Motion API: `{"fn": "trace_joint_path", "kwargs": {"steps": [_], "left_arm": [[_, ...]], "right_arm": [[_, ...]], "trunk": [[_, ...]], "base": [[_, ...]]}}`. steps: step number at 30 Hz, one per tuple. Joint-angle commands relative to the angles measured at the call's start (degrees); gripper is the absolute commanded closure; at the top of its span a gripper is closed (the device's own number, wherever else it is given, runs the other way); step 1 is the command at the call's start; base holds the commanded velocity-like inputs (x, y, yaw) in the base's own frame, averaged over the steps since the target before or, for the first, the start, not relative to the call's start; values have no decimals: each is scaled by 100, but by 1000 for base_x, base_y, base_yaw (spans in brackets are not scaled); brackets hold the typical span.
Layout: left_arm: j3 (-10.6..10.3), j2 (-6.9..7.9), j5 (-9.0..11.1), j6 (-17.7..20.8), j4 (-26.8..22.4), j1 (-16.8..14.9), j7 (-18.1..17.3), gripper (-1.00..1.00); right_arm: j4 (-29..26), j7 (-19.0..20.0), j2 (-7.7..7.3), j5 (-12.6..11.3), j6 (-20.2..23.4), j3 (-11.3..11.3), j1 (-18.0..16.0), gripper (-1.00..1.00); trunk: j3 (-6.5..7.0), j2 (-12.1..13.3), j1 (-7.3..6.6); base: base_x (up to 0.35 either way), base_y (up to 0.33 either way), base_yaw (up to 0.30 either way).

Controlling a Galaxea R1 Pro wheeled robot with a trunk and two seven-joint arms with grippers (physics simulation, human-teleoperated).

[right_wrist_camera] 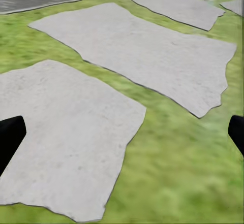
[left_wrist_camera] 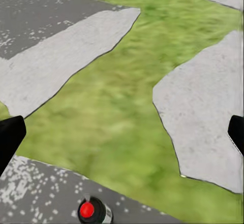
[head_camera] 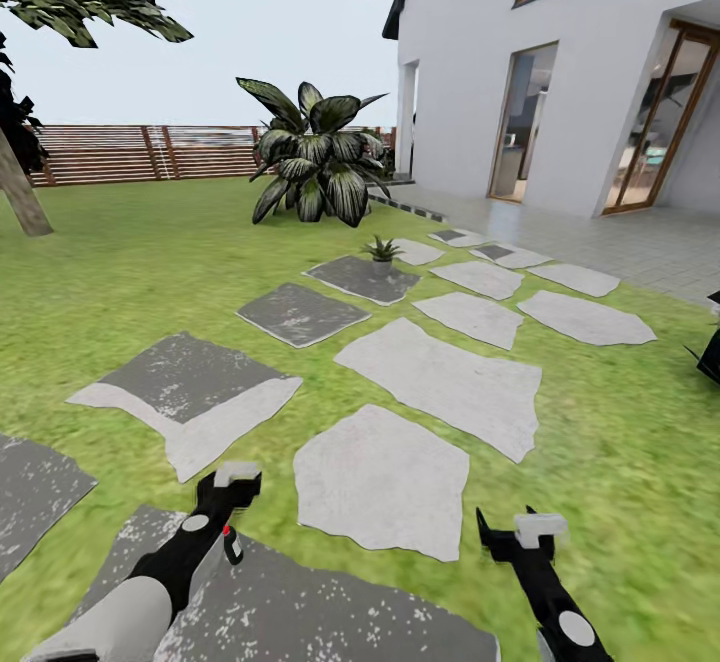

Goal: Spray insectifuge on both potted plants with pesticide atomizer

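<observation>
1. Your left pincer (head_camera: 237, 490) sits at about seven o'clock in the head view. The pesticide atomizer (head_camera: 232, 544) stands on the slab just beneath it, red dot showing. In the left wrist view its red-capped top (left_wrist_camera: 90, 211) lies low between the dark fingers, which stand wide at the frame edges. It is not held; the jaws do not bear on it.
2. Your right pincer (head_camera: 527, 532), at five o'clock, carries nothing. Its fingers appear set apart over a pale stepping stone (right_wrist_camera: 66, 137).
3. Further out, one potted plant (head_camera: 381, 251) stands on a dark slab (head_camera: 362, 279) at roughly twelve o'clock, well apart from both arms. The big striped-leaf shrub (head_camera: 315, 157) behind it is not your target.
4. For this step, reach down and grasp the bottle with the left pincer, keeping it upright and steady.
5. Then drive toward that rosette and stop near enough that the nozzle faces the leaves squarely, then aim before spraying.
6. A second plant is not evident here; expect to look around after the first.
</observation>
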Motion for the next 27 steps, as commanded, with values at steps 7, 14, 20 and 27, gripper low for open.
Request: {"fn": "trace_joint_path", "kwargs": {"steps": [7,14,20,27], "left_arm": [[20,7,-131,-562,15,19,12,-100],[41,37,-96,-724,67,46,12,-100],[81,59,-62,-742,261,48,14,-100],[103,30,-51,-767,423,48,28,-100]], "right_arm": [[-27,12,-42,-1,-11,-9,-49,-100],[-37,16,-56,-1,-18,-12,-52,-100],[-32,16,-53,-1,-29,-1,-52,-100],[-20,17,-53,7,-21,-1,-52,-100]], "trunk": [[-5,-2,-1],[-5,-2,-1],[-114,-243,131],[-298,-252,149]], "base": [[0,0,0],[0,0,0],[0,0,0],[0,0,5]]}}
